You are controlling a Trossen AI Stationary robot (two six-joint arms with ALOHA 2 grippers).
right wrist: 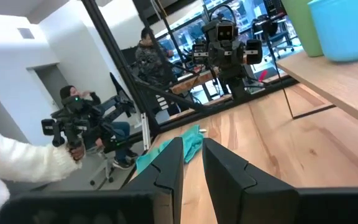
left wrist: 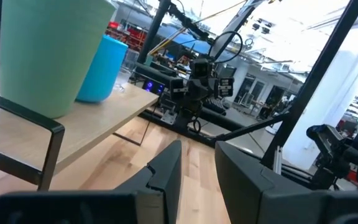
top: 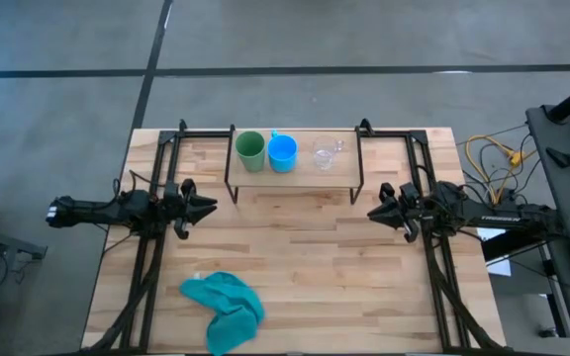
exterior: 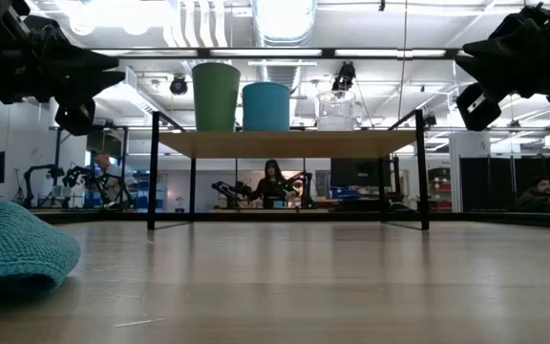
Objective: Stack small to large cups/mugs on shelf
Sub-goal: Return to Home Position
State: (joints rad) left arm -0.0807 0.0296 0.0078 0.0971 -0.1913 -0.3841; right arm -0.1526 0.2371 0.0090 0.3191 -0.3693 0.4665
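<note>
The shelf [top: 295, 176] stands at the middle of the table's far edge on thin black legs. On it, in a row and each on its base, stand a green tumbler [top: 250, 150], a bright blue mug [top: 282, 153] and a clear glass mug [top: 326, 154]. In the low view they show as the tumbler [exterior: 216, 96], blue mug [exterior: 266, 106] and glass [exterior: 335, 110]. My left gripper [top: 213, 207] hovers left of the shelf's near edge, part open and empty. My right gripper [top: 371, 212] hovers right of it, part open and empty. Both point toward the table's middle.
A crumpled teal cloth [top: 224, 307] lies near the table's front edge, left of centre. Black frame rails [top: 156, 188] run along both sides of the table. A person's white sleeve [right wrist: 17, 168] shows beyond the table in the right wrist view. Cables [top: 493, 158] lie off the right side.
</note>
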